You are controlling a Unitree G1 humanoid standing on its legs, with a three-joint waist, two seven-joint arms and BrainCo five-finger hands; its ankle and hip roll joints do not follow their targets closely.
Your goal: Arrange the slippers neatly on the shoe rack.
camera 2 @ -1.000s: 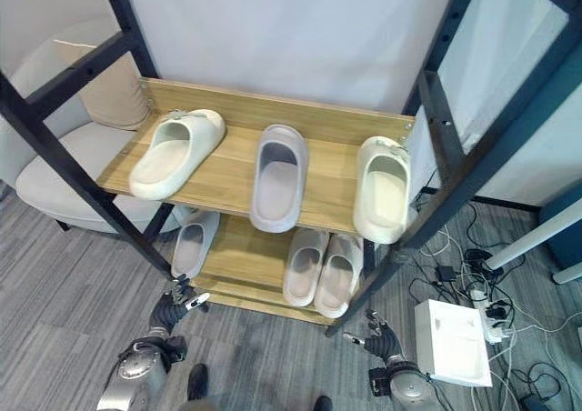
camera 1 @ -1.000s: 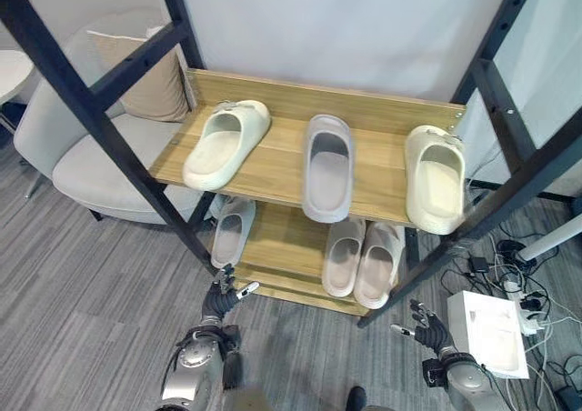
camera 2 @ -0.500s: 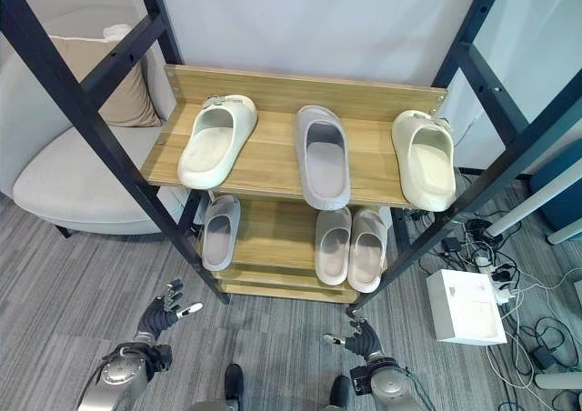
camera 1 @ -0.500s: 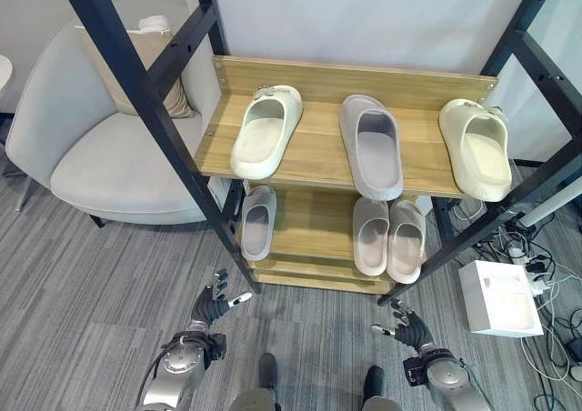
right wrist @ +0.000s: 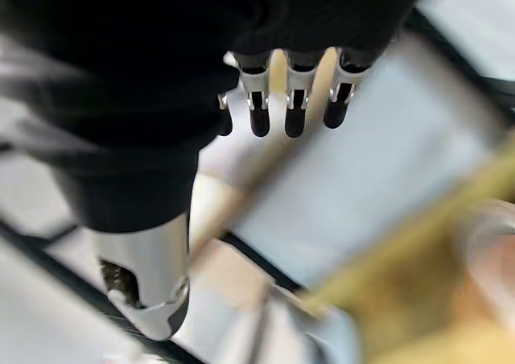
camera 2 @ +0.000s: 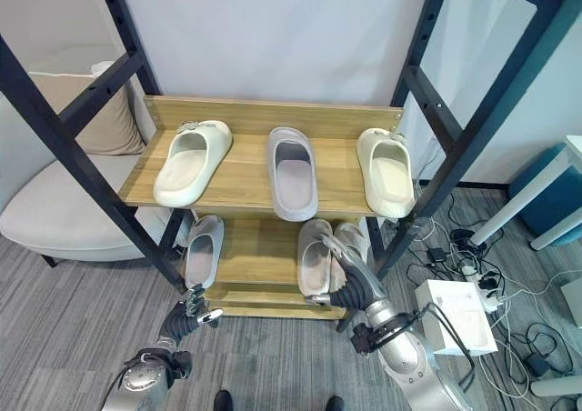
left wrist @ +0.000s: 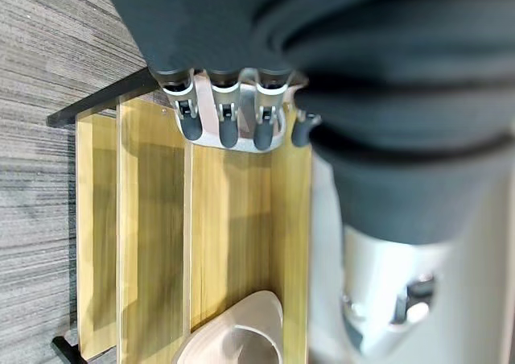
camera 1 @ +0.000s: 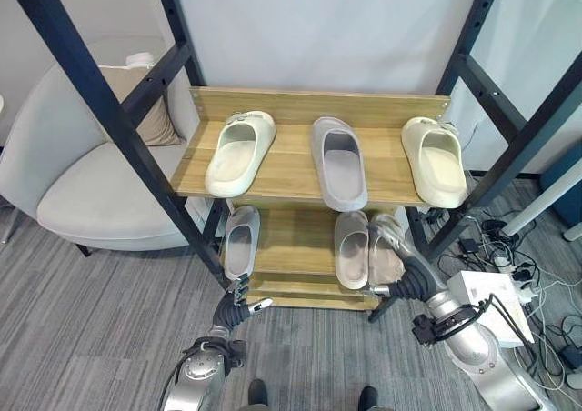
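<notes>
While the wooden two-tier shoe rack with black metal posts [camera 1: 300,170] stands against a white wall, its top shelf carries a cream foam slipper on the left [camera 1: 238,152], a grey foam slipper in the middle [camera 1: 339,161] and a second cream foam slipper on the right [camera 1: 435,160], all well apart and lying heel toward the robot. On the lower shelf a single pale grey slipper [camera 1: 239,241] lies at the left, and a pair of pale grey slippers [camera 1: 352,247] lies side by side at the right. A slanted black post crosses in front of the rack's left corner, another in front of its right. A light grey upholstered armchair with a beige cushion [camera 1: 86,179] sits left of the rack; a white box [camera 1: 491,302] and a tangle of cables lie on the grey carpet to the right.

The left robot hand [camera 1: 238,307] hovers low before the rack's lower left corner, fingers straight, holding nothing. The right robot hand [camera 1: 400,267] has risen since half a second ago and now moves, fingers extended, in front of the outer slipper of the lower pair; it grips nothing.
</notes>
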